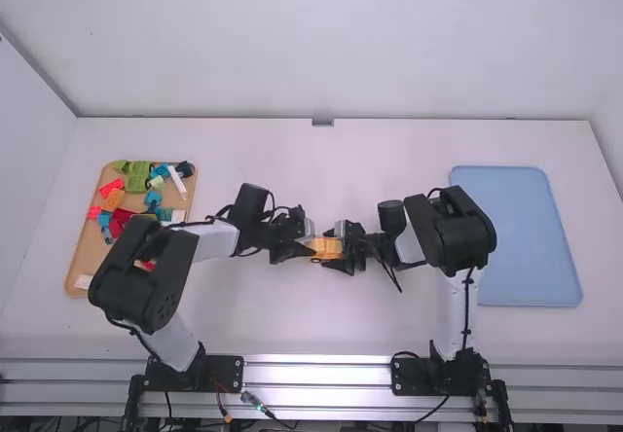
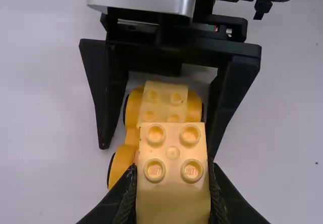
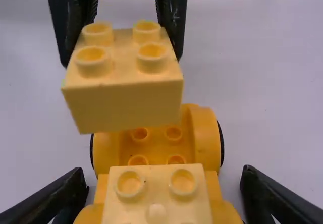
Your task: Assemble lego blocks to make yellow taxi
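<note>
Left arm (image 1: 151,267) and right arm (image 1: 461,247): nearest the camera in the high view, their grasping ends meeting at the orange chassis (image 3: 203,138).
White counter (image 1: 282,320): spreads on all sides of the orange chassis.
Blue tray (image 1: 526,247): well apart from the orange chassis, to its right, beyond the right arm.
Wooden tray (image 1: 84,267): well apart from the orange chassis, to its left, partly behind the left arm; it carries green, red, blue, orange and white loose blocks (image 1: 139,176).
Left claw (image 1: 302,245): just left of the orange chassis, closed firmly on both sides of the upper yellow block.
Right claw (image 1: 341,248): comes in from the right, fingers spread wide, one on each side of the orange chassis; whether they touch it I cannot tell.
Orange chassis: between the two claws, near the middle of the counter, with black-rimmed wheels and a row of bare studs along its seat.
Upper yellow block (image 2: 172,166): gripped above the end of the orange chassis toward the left arm, its four studs up.
Lower yellow block (image 2: 162,100): sits on the orange chassis, at the end toward the right arm, studs up.
</note>
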`<move>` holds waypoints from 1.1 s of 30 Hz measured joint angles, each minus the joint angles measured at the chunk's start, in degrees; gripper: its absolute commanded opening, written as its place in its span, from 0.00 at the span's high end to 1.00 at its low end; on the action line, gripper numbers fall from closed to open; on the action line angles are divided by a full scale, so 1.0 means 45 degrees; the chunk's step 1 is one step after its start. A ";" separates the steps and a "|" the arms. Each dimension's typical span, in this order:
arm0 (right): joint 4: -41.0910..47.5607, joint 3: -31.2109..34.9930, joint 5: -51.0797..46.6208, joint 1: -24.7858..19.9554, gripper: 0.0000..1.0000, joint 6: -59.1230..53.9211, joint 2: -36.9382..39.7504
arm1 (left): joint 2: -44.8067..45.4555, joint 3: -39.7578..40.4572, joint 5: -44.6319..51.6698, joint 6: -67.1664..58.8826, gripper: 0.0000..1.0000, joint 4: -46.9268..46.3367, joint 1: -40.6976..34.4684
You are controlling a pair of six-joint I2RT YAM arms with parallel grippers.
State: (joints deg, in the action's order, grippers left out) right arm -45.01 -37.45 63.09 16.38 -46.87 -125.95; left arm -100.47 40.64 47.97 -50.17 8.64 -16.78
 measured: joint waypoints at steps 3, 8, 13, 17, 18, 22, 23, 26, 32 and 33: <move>0.0024 0.0000 0.0000 -0.0024 0.47 -0.0019 0.0000 | -0.0345 0.0000 -0.0185 0.0005 0.98 0.0233 0.0005; 0.0325 -0.0141 0.0044 -0.0097 0.65 -0.0219 0.0000 | -0.0631 0.0000 -0.0253 0.0000 0.98 0.0282 0.0015; 0.0588 -0.0189 0.0092 -0.0097 0.69 -0.0544 0.0000 | -0.0641 0.0000 -0.0243 -0.0214 0.98 0.0238 -0.0015; 0.0787 -0.0223 0.0160 -0.0107 0.68 -0.0699 0.0005 | -0.0641 0.0000 -0.0204 -0.0335 0.98 0.0413 -0.0015; 0.0894 -0.0253 0.0209 -0.0112 0.69 -0.0772 0.0005 | -0.0641 0.0005 -0.0248 -0.0345 0.98 0.0529 -0.0015; 0.1190 -0.0306 0.0335 -0.0117 0.69 -0.1054 0.0019 | -0.0641 0.0005 -0.0296 -0.0393 0.98 0.0801 -0.0015; 0.1234 -0.0306 0.0384 -0.0121 0.69 -0.1112 0.0019 | -0.0641 0.0005 -0.0296 -0.0423 0.98 0.0869 -0.0024; 0.1263 -0.0306 0.0491 -0.0121 0.69 -0.1156 0.0019 | -0.0651 0.0005 -0.0296 -0.0423 0.98 0.0879 -0.0024; 0.1341 -0.0306 0.0612 -0.0117 0.69 -0.1200 0.0019 | -0.1020 0.0165 0.0199 -0.0850 0.98 0.0792 -0.0024; 0.1331 -0.0301 0.0622 -0.0117 0.69 -0.1195 0.0019 | -0.1030 0.0170 0.0189 -0.0869 0.98 0.0748 -0.0024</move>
State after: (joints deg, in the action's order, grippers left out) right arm -39.03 -38.81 65.89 15.86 -52.25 -125.86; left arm -105.10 41.41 48.82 -54.08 12.01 -16.88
